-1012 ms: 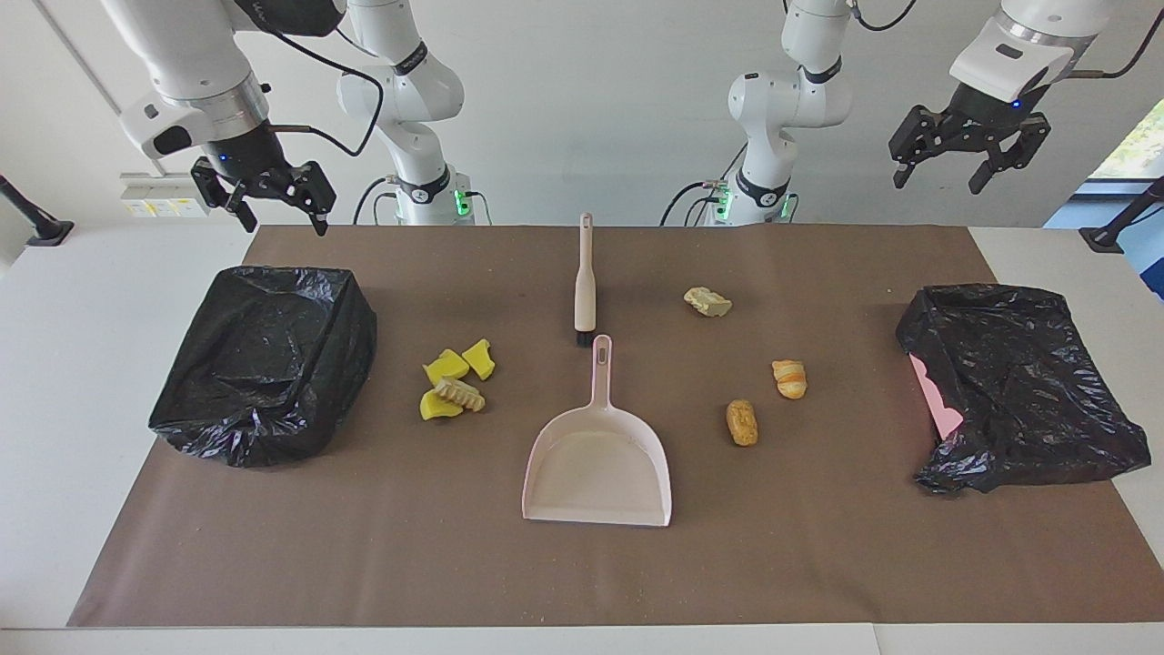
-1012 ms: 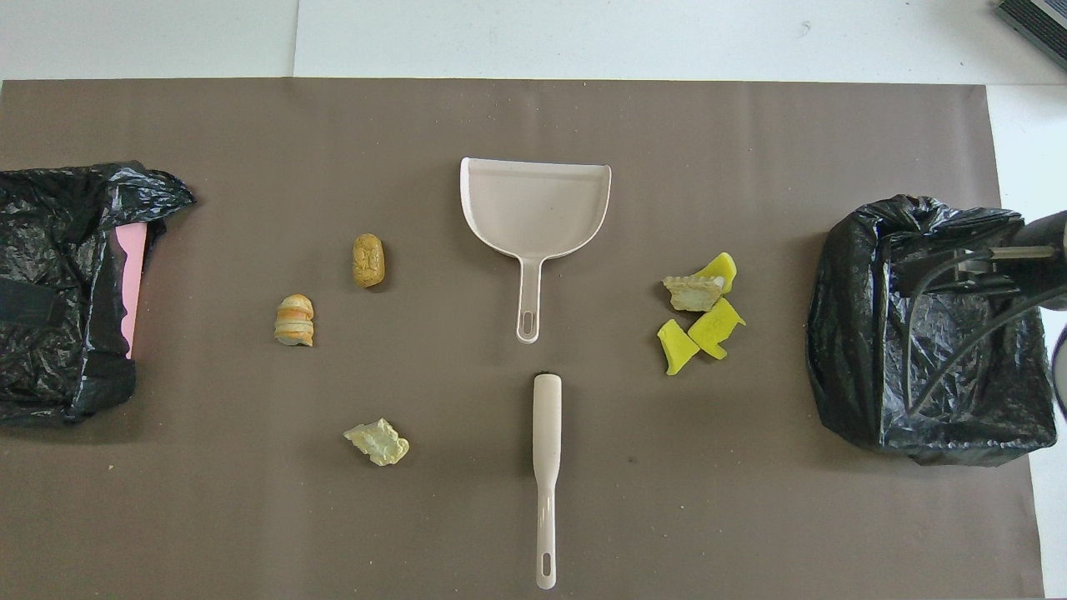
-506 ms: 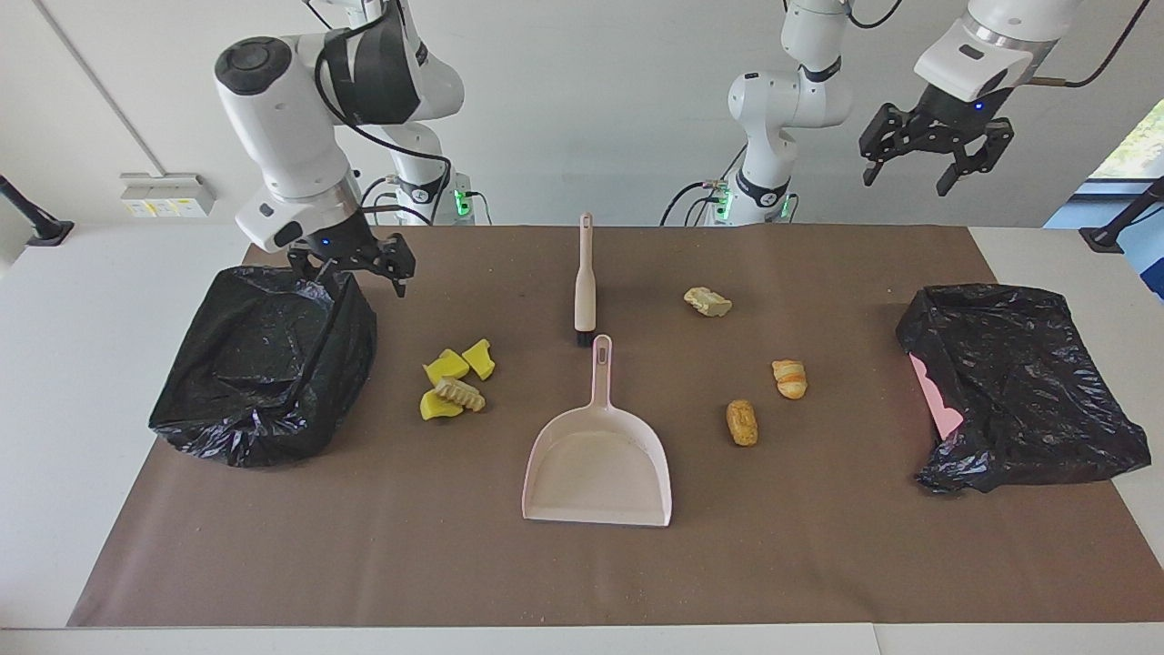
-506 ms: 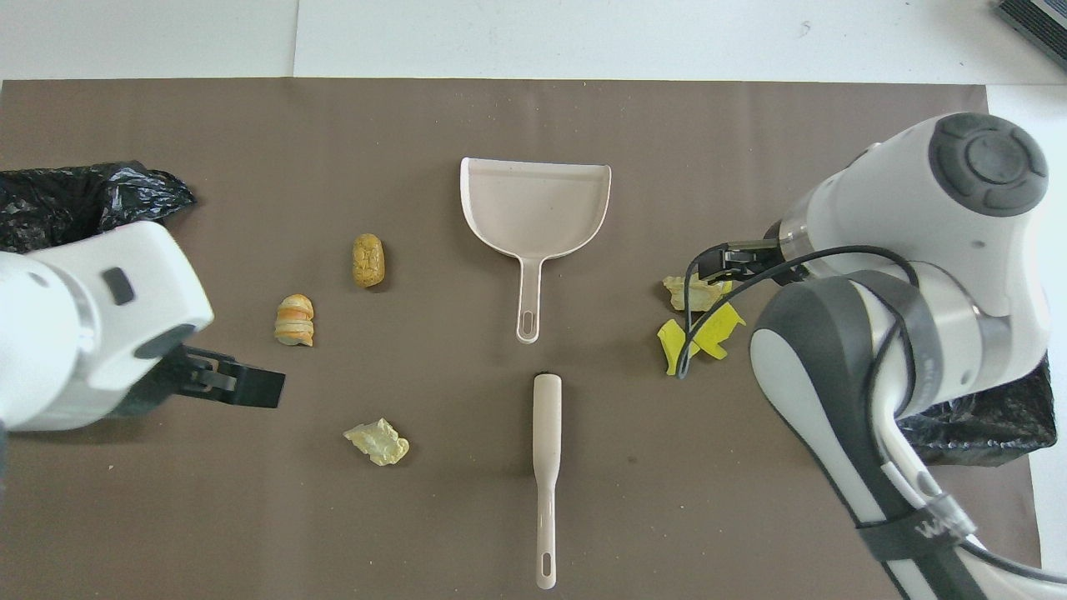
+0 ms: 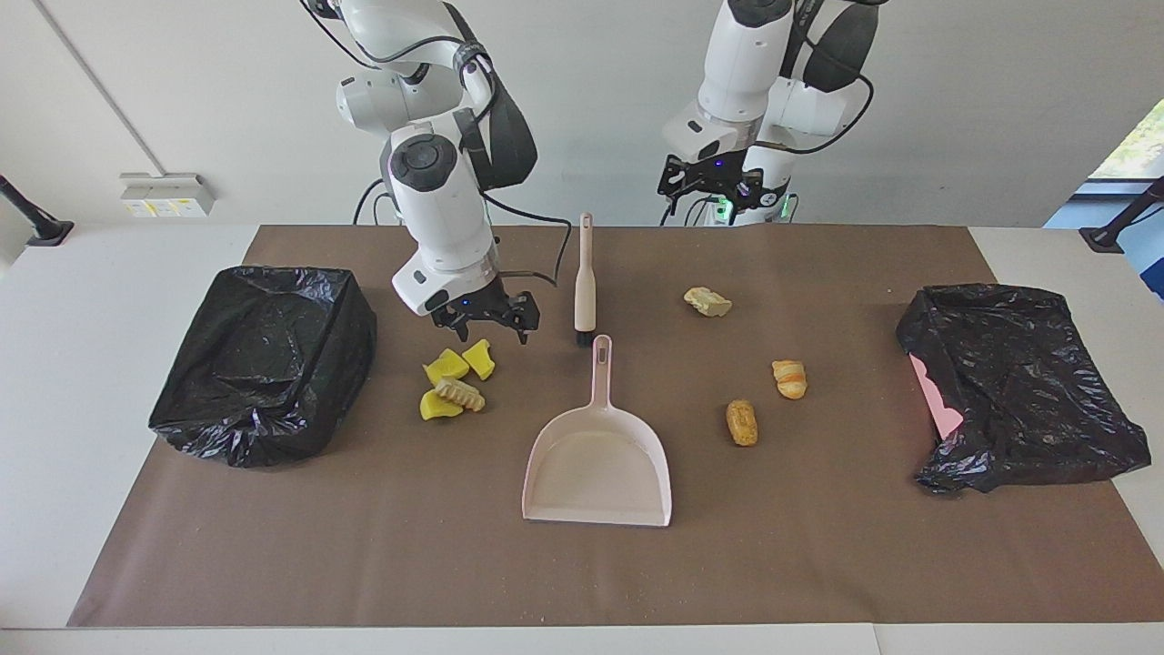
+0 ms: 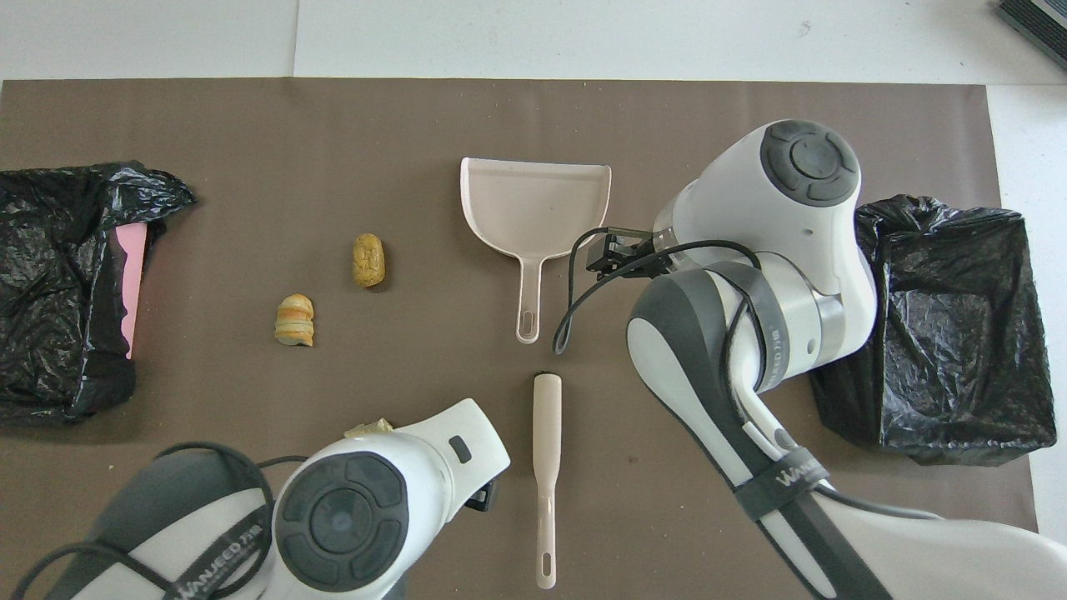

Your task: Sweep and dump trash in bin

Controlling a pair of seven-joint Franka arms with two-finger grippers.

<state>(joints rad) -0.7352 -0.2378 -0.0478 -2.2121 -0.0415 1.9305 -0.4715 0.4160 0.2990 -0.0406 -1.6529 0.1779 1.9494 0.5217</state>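
While we look across the table, the trash [image 5: 452, 386] lies in two groups: yellow spongy chunks with a ridged beige piece near the black-bagged bin [image 5: 264, 359], and three bread-like lumps [image 5: 742, 422] toward the left arm's end. Our right gripper [image 5: 484, 318] hangs open and empty over the brown mat [image 5: 582, 573] just beside the yellow chunks. Our left gripper [image 5: 712, 182] hangs open, empty, above the mat's edge by the white wall.

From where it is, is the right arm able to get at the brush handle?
Probably yes. The right gripper hangs open beside the brush, which lies bare on the mat with nothing between them; the dustpan lies apart from it.
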